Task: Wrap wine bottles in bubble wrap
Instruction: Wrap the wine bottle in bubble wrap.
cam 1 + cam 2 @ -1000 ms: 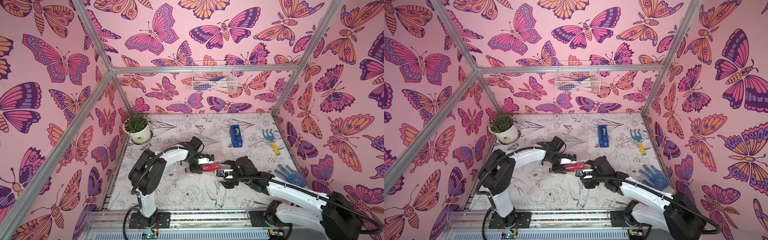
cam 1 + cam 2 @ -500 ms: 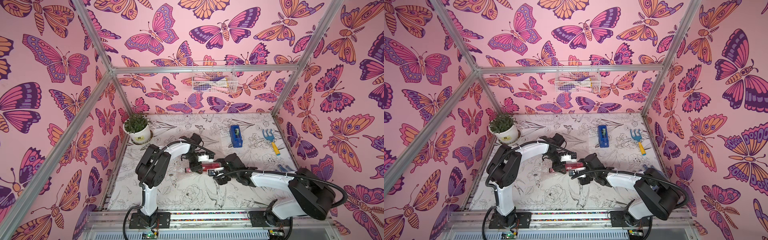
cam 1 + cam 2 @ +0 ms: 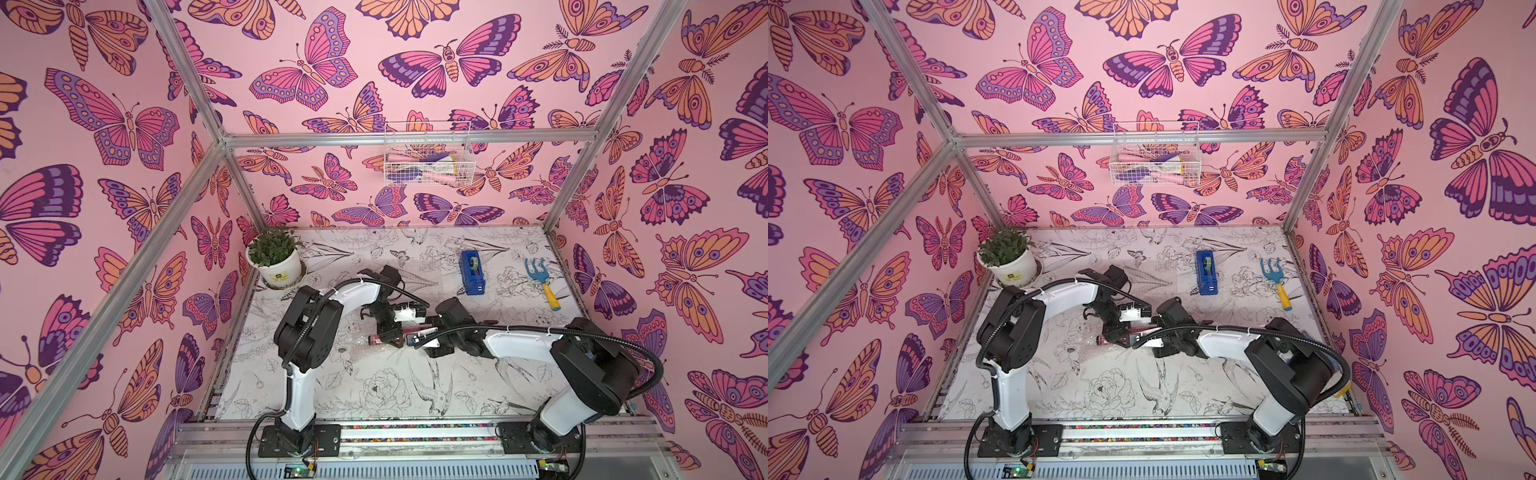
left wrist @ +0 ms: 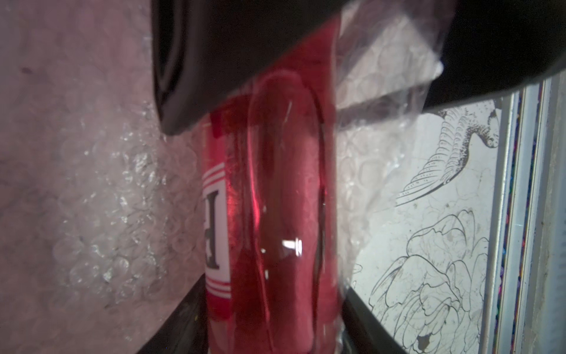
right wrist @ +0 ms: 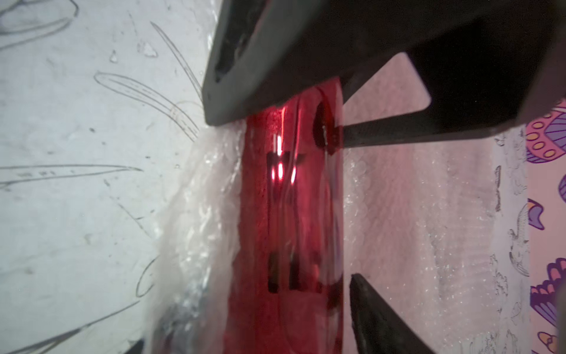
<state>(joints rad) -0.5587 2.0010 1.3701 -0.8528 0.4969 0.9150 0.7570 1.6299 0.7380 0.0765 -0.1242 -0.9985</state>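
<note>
**Roll step: bottle on wrap, both claws at it**

Position: bottle (image 3: pixel 376 339) lies on its side on the wrap (image 4: pixel 107 230), mid-table. One end shows clear of the claws in both top views.

Left claw (image 3: pixel 390 328) straddles the body by the label. Right claw (image 3: pixel 417 337) straddles it further along, with a fold of wrap bunched against one side of the glass. Both sets of jaws stand either side of the bottle. Whether either one pinches it, I cannot tell.

Step in hand (judged): starting the roll.
- Catch the wrap edge and the glass together in one claw, not the glass alone.
- Free the other claw only once that hold is firm.
- Turn about the bottle's long axis, low to the table, so the sheet feeds flat.
- Smooth round glass may slip or roll away.

Count:
- bottle: 1
- wrap: 1 sheet
- claws: 2
- tape dispenser (image 3: pixel 472 272): 1
- rake (image 3: pixel 540 282): 1
- plant pot (image 3: pixel 277 269): 1
- wire basket (image 3: pixel 428 153): 1
</note>
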